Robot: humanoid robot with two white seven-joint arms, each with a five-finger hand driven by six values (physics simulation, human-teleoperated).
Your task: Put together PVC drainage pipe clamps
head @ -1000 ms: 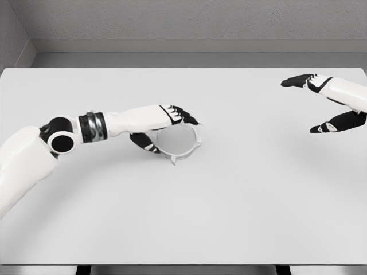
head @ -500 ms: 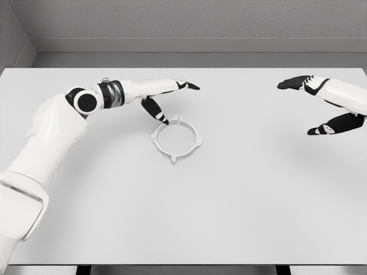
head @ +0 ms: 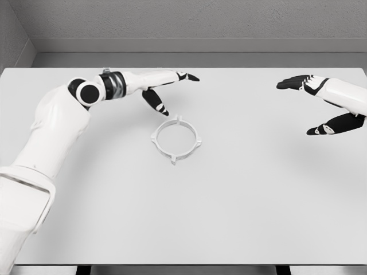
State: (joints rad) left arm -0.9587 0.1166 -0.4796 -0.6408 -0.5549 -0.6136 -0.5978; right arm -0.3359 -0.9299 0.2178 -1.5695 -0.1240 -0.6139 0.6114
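A white ring-shaped pipe clamp (head: 176, 140) with small tabs around its rim lies flat on the white table (head: 183, 212), a little left of centre. My left hand (head: 172, 89) hovers above and behind it, fingers spread, holding nothing and clear of the ring. My right hand (head: 312, 106) hangs at the far right of the table with thumb and fingers wide apart, empty.
Beyond the table's back edge is a strip of grey floor, then a grey wall (head: 195, 23). My left arm (head: 57, 126) stretches from the lower left across the left part of the table.
My left hand has let go of the clamp and lifted up and back, away from it. The clamp stays flat where it was. The right hand has barely shifted.
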